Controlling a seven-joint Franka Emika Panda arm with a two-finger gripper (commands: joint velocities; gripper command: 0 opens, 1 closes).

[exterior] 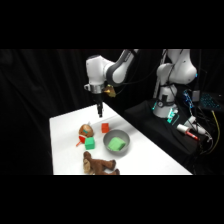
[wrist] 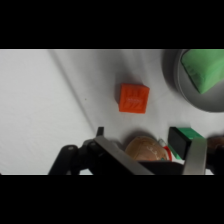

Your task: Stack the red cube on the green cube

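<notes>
Black curtains (exterior: 45, 80) behind white table (exterior: 67, 150)

The counter (wrist: 45, 110) is looking smooth and matt white. The red cube (wrist: 134, 98) is showing a matt, plastic-like face with faint moulded ridges. The grey bowl (wrist: 176, 75) is appearing smooth with a dull sheen. The brown toy animal (exterior: 100, 164) is looking like soft plush cloth.

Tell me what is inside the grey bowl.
A larger green block lies in the grey bowl. The bowl floor under the block is covered, so anything beneath it cannot be seen.
</notes>
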